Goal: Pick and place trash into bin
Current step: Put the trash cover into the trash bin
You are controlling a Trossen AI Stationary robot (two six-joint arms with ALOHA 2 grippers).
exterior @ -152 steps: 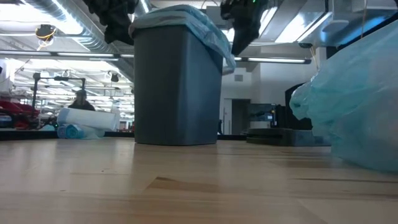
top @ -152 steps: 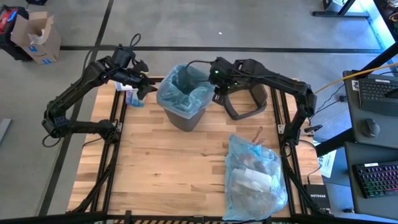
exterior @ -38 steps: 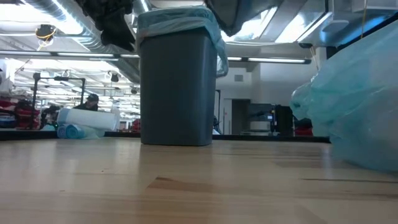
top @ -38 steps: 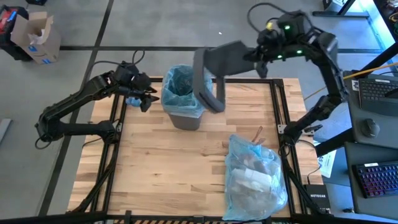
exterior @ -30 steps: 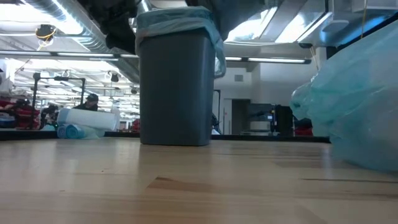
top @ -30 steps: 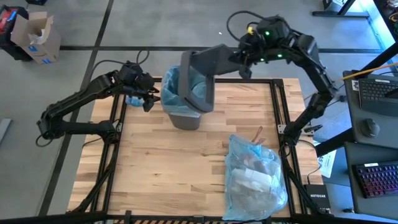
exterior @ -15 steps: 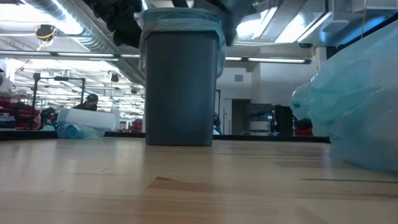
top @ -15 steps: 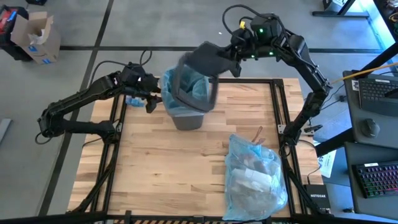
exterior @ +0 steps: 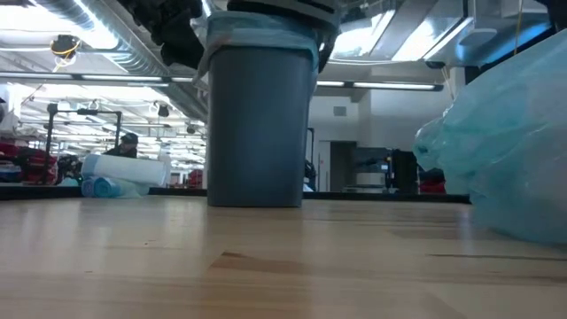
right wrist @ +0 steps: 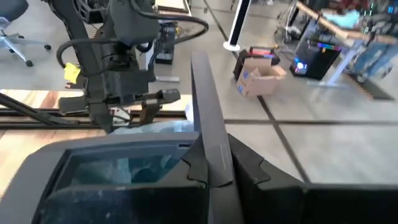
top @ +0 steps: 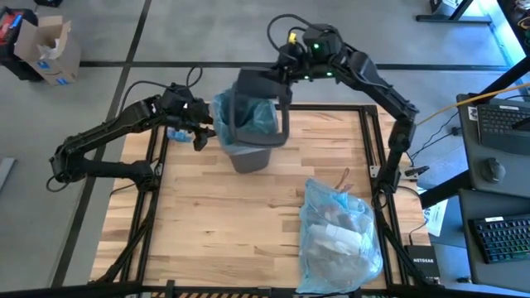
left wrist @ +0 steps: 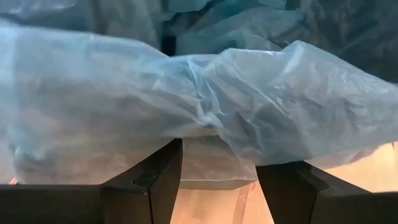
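My right end effector [top: 282, 89] grips the grey lid [top: 261, 108] by its far edge, fingers pinched on it, and holds it over the bin's [top: 248, 149] rim, which shows through the lid's open middle. The bin stands at the far middle of the wooden counter [top: 215, 223], its light blue liner [top: 222, 112] spilling over the rim. From counter height the lid [exterior: 283, 7] sits right at the bin's [exterior: 259, 124] top, though I cannot tell whether it is fully seated.

My left end effector [top: 201, 132] sits just beside the bin's left side with its fingers [left wrist: 146, 180] spread, the liner [left wrist: 205, 106] bunched close in front of them. A filled light blue bag of trash [top: 339, 236] lies on the counter's near right part, well apart from the bin.
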